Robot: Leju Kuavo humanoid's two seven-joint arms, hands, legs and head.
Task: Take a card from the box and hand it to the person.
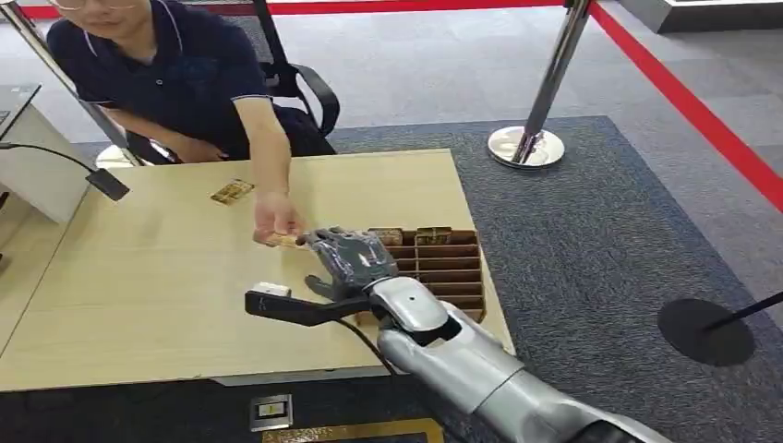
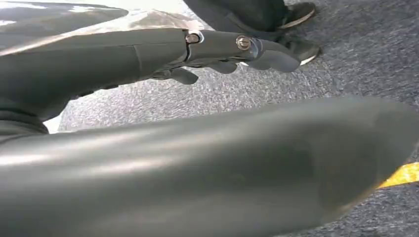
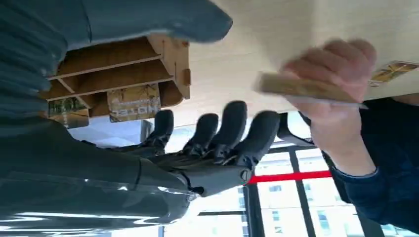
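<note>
The wooden box (image 1: 459,274) with slotted rows stands on the table's right side, and a few cards (image 1: 432,235) stand in its far row. My right hand (image 1: 349,258) hovers just left of the box, fingers spread, holding nothing. The person's hand (image 1: 275,220) pinches a brown card (image 1: 282,241) right at my fingertips. In the right wrist view the card (image 3: 301,89) sits in the person's fingers (image 3: 336,69), apart from my spread right hand (image 3: 217,143), with the box (image 3: 123,69) behind. My left hand (image 2: 237,54) hangs over the carpet, holding nothing.
Another card (image 1: 232,191) lies on the light wooden table (image 1: 138,277) near the seated person (image 1: 166,65). A white device (image 1: 37,157) with a black microphone stands at the table's left. A stanchion base (image 1: 526,146) rests on the carpet beyond the table.
</note>
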